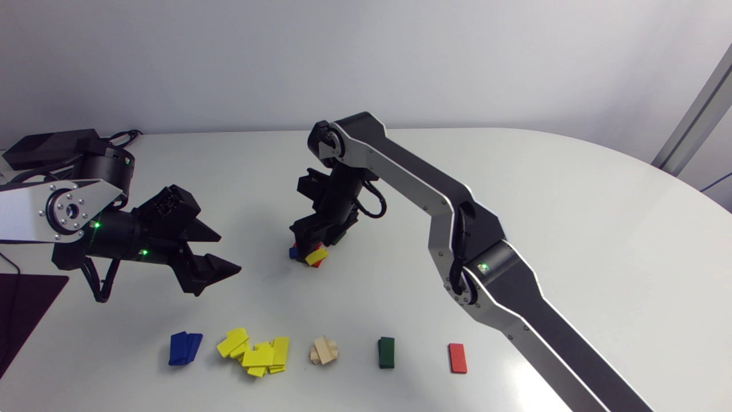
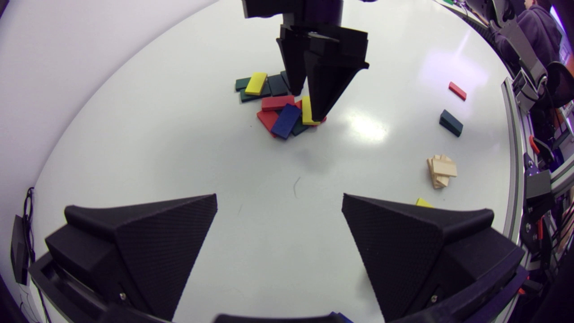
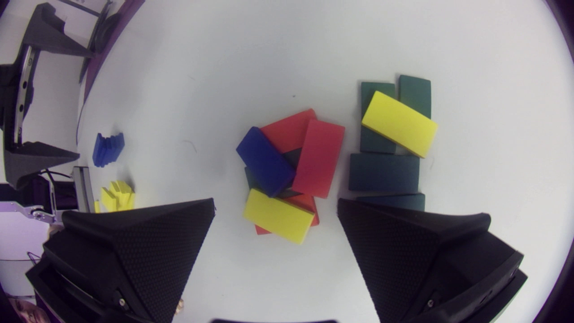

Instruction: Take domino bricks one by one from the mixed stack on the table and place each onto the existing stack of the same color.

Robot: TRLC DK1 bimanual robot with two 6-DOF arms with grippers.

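Sorting partway — yellow stack (image 1: pixel 255 353) near left well filled, red stack (image 1: pixel 457 358) barely begun; mixed stack (image 3: pixel 291 170) mid-table holds many bricks, right end effector (image 3: pixel 276 204) spread over it, left end effector (image 2: pixel 279 197) spread, empty

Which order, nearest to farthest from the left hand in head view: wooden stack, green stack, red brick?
From the left hand:
1. Wooden stack, middle of the front row.
2. Green stack, to its right.
3. Red brick, row's right end.
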